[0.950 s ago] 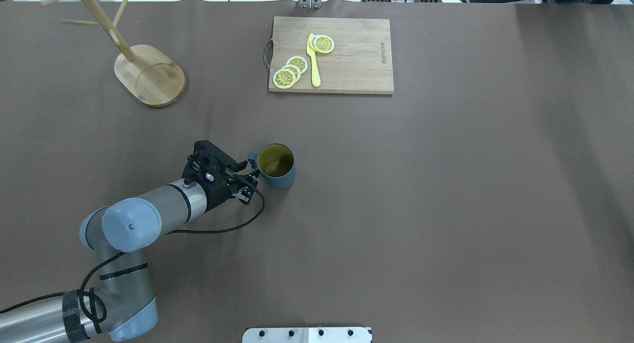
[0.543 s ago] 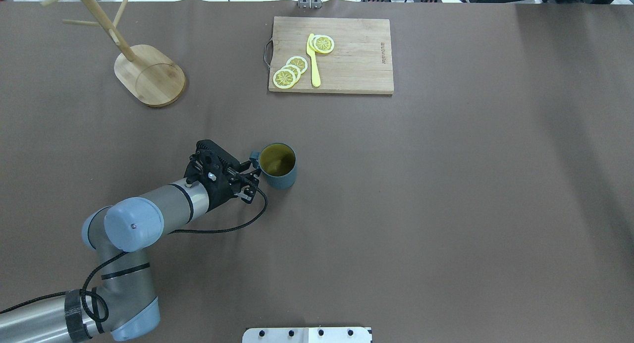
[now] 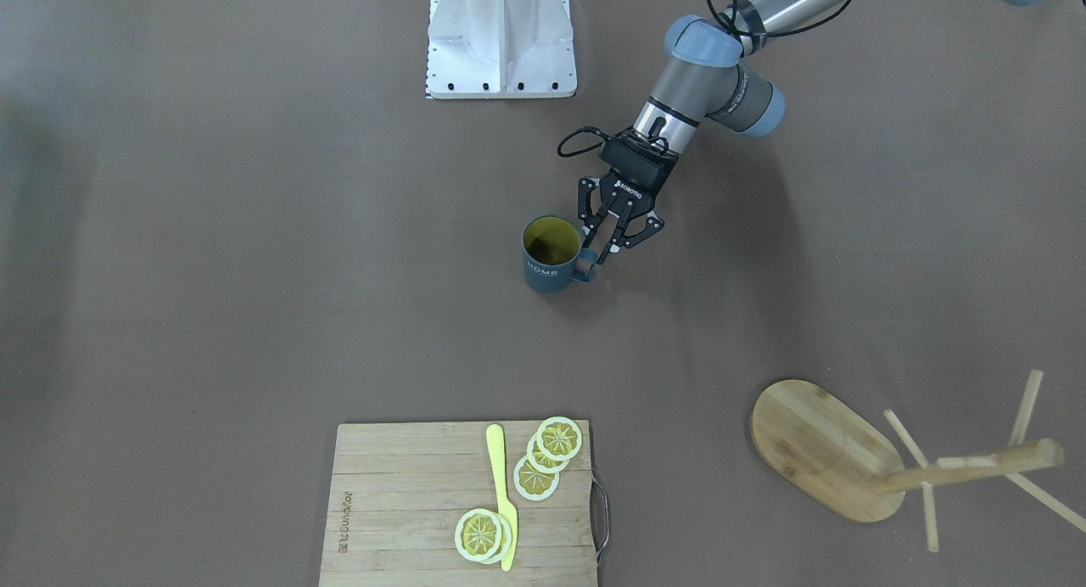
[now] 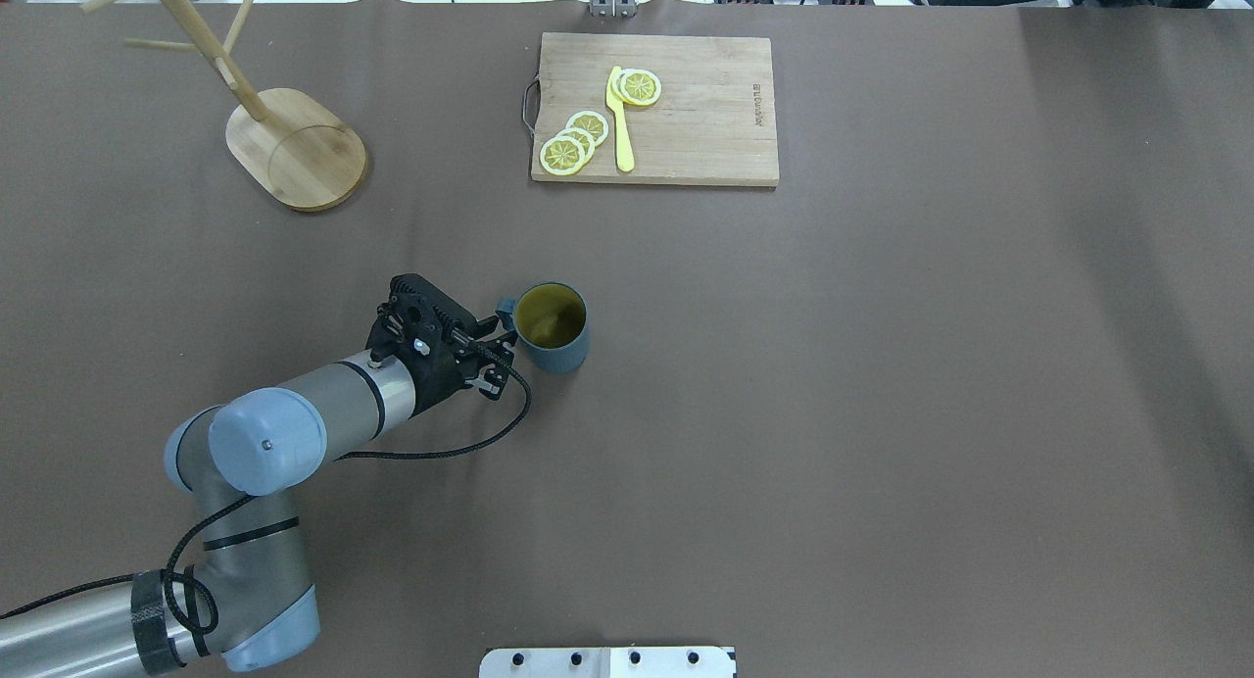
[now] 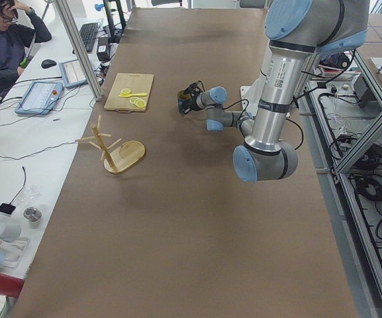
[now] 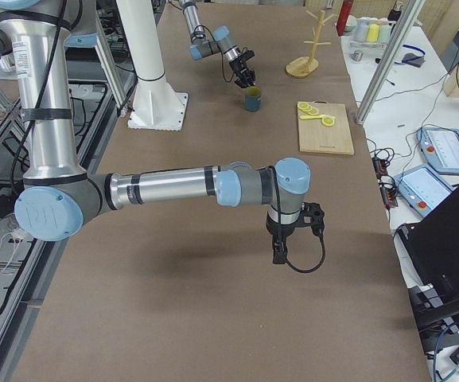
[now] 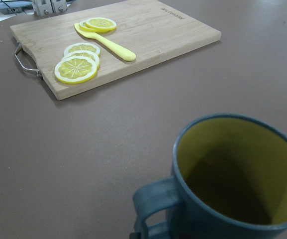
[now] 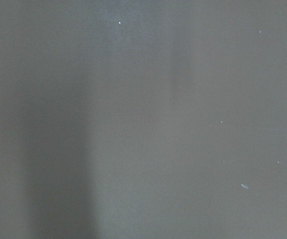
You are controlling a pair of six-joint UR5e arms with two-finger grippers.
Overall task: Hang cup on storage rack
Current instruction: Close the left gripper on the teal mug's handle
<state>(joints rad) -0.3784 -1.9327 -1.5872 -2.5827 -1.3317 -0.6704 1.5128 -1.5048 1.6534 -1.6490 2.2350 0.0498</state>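
Note:
The dark teal cup [image 3: 550, 269] with its yellow-green inside stands upright mid-table, also in the overhead view [image 4: 554, 331] and, close up, in the left wrist view [image 7: 233, 194]. Its small handle [image 3: 585, 269] points toward my left gripper [image 3: 604, 252], whose fingers are still part open at the handle; from overhead the left gripper [image 4: 502, 343] sits hard against the cup's left side. The bamboo storage rack [image 3: 814, 447] stands far off at the table's back left [image 4: 294, 149], with nothing on its pegs. My right gripper [image 6: 279, 256] hangs low over bare table, and it is wide open.
A slatted bamboo cutting board [image 4: 686, 110] with lemon slices and a yellow knife [image 4: 620, 120] lies at the back centre. The white robot base plate [image 3: 501, 36] sits at the near edge. Brown table stretches between the cup and the rack.
The left gripper and the cup have both slid slightly to the right and a touch away from the robot; the cup stays upright.

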